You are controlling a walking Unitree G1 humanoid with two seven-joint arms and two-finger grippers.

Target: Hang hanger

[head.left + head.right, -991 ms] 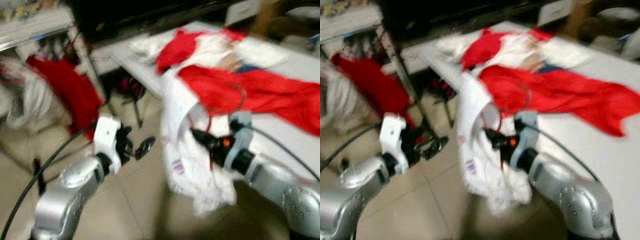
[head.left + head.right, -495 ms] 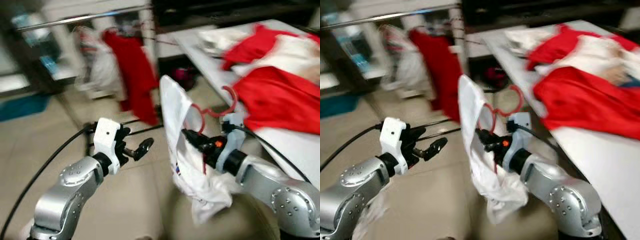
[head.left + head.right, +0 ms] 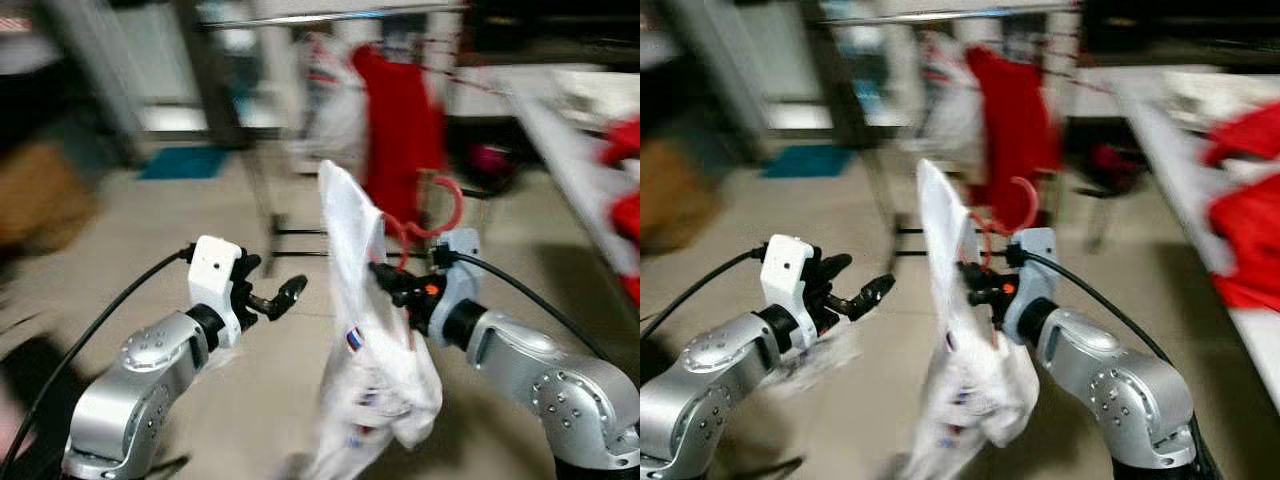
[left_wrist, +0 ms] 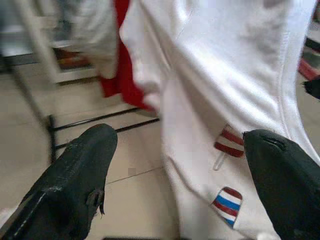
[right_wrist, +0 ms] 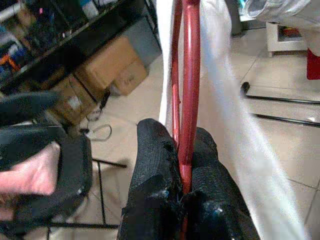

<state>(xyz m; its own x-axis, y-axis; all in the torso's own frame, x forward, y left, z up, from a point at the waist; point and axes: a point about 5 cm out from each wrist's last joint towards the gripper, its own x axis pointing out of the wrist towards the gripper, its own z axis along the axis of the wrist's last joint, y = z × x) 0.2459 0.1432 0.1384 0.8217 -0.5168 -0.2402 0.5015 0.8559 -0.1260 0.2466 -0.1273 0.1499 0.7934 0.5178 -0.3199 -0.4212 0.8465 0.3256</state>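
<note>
— What do we see on our left side?

— Our left pincer is up in front of us on its shiny silver arm. Its two black fingers are spread wide apart, and nothing is in them. They look rough and rubbery.

— What are they pointing at?

— The white shirt. It hangs just beside the left pincer but does not touch it. The cloth is soft and wrinkly, and it has little red, white and blue ice pop pictures on it.

— And what holds the shirt up?

— The red hanger. It is thin, smooth and round like a wire, with a curly hook on top. The shirt is draped over it and droops down in a floppy bundle.

— Who has the hanger?

— Our right pincer. Its black fingers are squeezed tight on the red wire, with the white cloth right next to them. So the hanger is up in the air in the middle, between our two arms.

— What is behind it?

— A clothes rack with a long shiny bar up high. A red shirt and something white hang from it. It all looks fuzzy, so we cannot tell more.

— And on our right side?

— A pale worktop with red cloth lying on it. The floor has smooth light tiles.
</note>
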